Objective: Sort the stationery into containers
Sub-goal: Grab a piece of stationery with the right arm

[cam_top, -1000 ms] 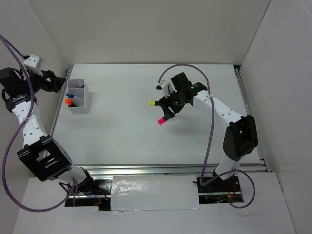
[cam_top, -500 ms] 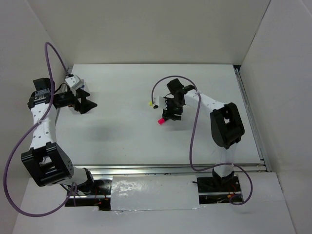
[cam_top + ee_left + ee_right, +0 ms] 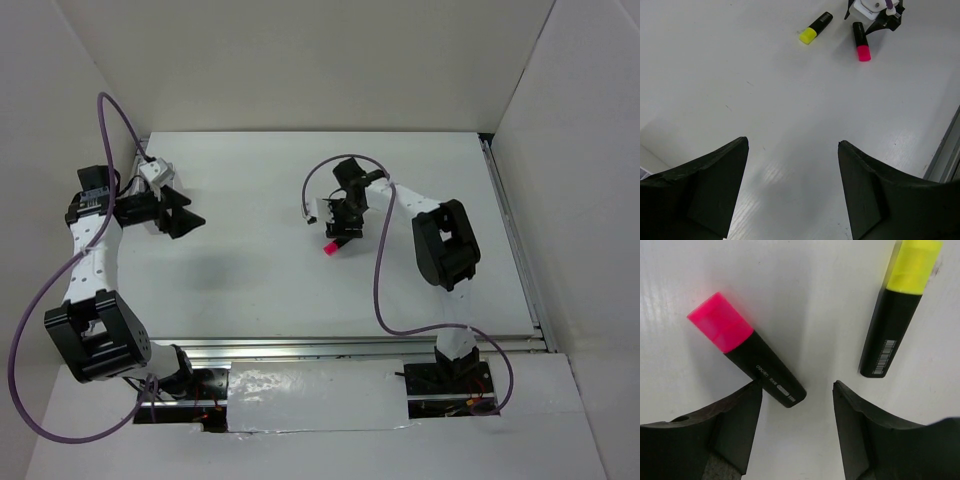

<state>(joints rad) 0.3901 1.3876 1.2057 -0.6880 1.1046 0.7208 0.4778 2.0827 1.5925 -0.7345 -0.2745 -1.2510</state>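
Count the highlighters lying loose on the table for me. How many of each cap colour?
Pink highlighter: 1
Yellow highlighter: 1
Total: 2

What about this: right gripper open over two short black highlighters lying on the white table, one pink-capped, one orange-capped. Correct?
Not quite: the second cap is yellow, not orange; the right wrist view shows it. The right gripper is open over the pink-capped black highlighter and the yellow-capped black highlighter, both lying on the white table.
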